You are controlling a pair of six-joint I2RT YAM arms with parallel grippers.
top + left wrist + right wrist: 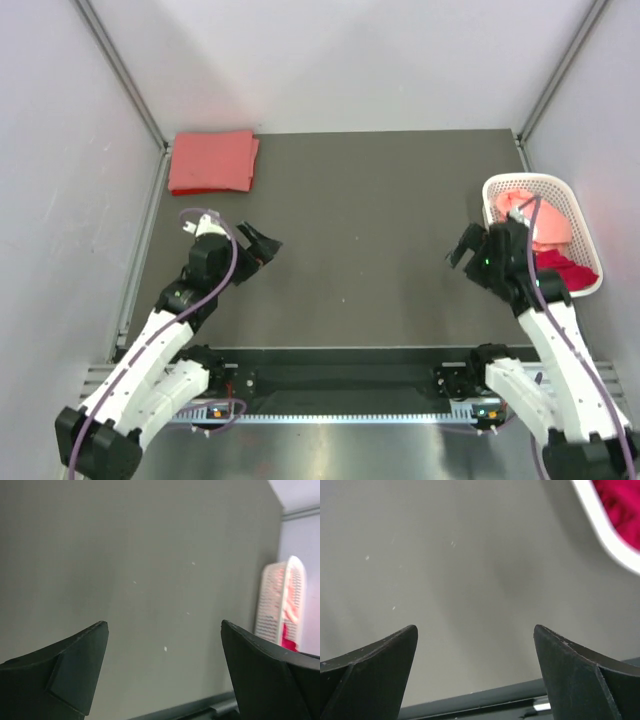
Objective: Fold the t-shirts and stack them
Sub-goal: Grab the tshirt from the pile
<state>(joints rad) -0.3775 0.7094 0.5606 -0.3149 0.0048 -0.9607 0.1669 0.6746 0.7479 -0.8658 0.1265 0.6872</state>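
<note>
A coral-red t-shirt (212,162) lies folded in a flat rectangle at the worktop's (380,220) far left corner, while a salmon-pink t-shirt (555,228) and a magenta-red t-shirt (575,268) sit crumpled together in the basket (525,179) at the right.

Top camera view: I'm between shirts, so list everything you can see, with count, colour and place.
coral-red t-shirt: 1, folded flat, far left corner of the table
pink t-shirt: 1, light salmon-pink, crumpled in the basket, far part
magenta-red t-shirt: 1, deep red, crumpled in the basket, near part
basket: 1, white perforated plastic, right edge of the table
table: 1, dark grey, middle bare
left claw: 1, black, open and empty, above the left half of the table
right claw: 1, black, open and empty, just left of the basket
</note>
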